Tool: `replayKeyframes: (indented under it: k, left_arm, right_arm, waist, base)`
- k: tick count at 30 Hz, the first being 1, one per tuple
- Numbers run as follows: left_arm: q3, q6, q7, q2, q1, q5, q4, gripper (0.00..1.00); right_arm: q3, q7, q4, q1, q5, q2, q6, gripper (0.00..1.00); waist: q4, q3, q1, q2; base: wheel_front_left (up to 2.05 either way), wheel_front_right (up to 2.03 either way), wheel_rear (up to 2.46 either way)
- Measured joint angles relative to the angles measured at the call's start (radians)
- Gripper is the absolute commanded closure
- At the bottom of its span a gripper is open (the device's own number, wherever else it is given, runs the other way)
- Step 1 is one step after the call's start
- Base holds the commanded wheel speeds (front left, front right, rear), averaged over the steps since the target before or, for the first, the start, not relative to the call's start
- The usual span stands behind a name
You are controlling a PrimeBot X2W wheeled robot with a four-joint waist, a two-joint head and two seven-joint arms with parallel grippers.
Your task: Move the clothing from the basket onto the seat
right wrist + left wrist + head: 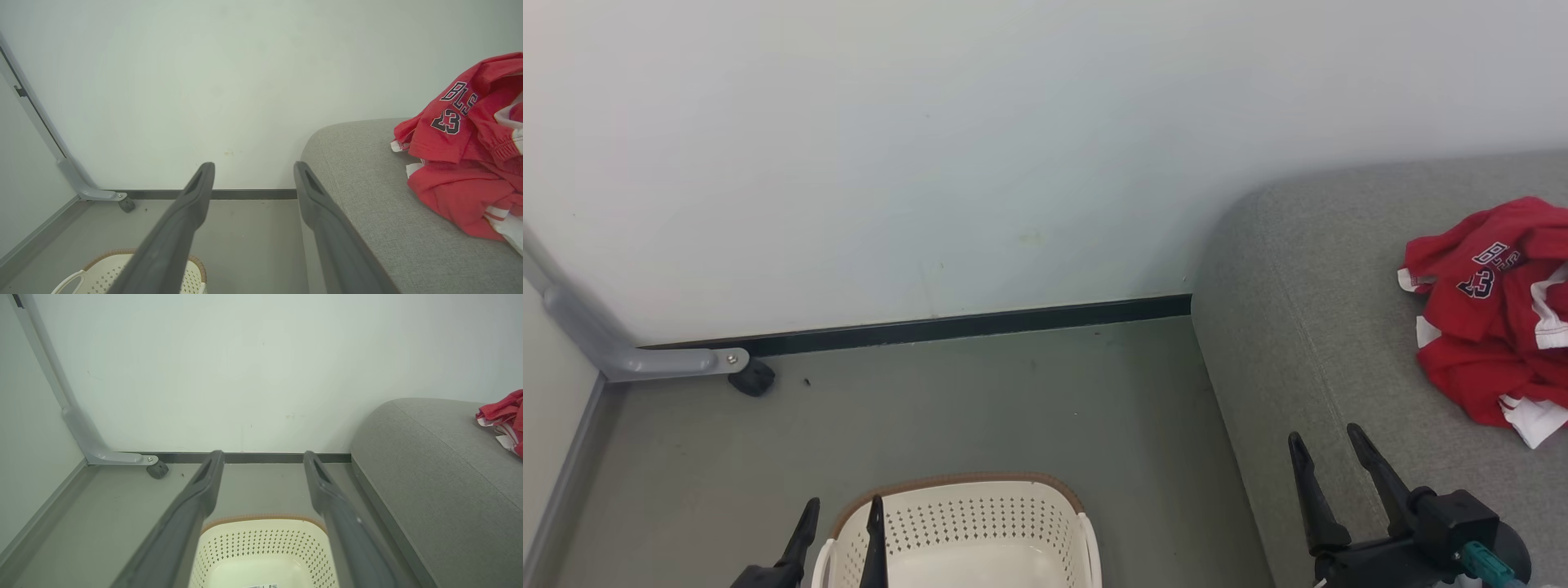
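Far left, beyond the left jaws: a grey metal frame leg (pixel 645 363) w/ a small black castor (pixel 754 379), at the foot of the pale wall (pixel 1013 163). The left jaws, fingers (pixel 876 539) spread wide & holding nothing, hang over the near-left edge of the basket (pixel 980 523). In the left wrist view the cream basket w/ brown rim sits below & between the two fingers, its bare inner bottom showing. Grey floor (pixel 1013 408) runs from the basket to a dark skirting strip (pixel 972 327) ahead of both jaws. The right jaws, fingers (pixel 1372 469) also wide apart & empty, are poised above the near-left part of the seat (pixel 1298 327), a grey sofa cushion stretching ahead & to their right. The clothing (pixel 1494 327), red garments w/ white trim & a dark "23" print, lies crumpled on the seat, ahead & to the right of the right jaws, apart from them & well apart from the basket.
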Motion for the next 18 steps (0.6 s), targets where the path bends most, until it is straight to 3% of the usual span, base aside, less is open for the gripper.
replayKeyframes:
  k: [8,9,18]
  left_arm:
    - [0.000,0.000,-0.003,-0.001,0.000,0.005,0.000,0.00]
    - [0.000,0.000,-0.003,-0.001,0.000,0.005,0.001,1.00]
    - [0.012,-0.011,0.017,-0.008,0.020,-0.031,0.037,1.00]
  right_arm:
    - [0.000,0.000,-0.009,0.000,0.000,-0.002,0.000,0.00]
    - [0.000,0.000,-0.010,0.000,0.000,-0.002,0.000,1.00]
    - [-0.015,0.012,0.030,0.037,0.032,0.021,0.002,1.00]
  waist:
    - [0.006,-0.001,0.0000,0.0000]
    - [0.006,-0.002,0.0000,0.0000]
    - [0.006,-0.004,0.0000,0.0000]
  base:
    - [0.00,0.00,0.00]
    - [0.00,0.00,0.00]
    - [0.00,0.00,0.00]
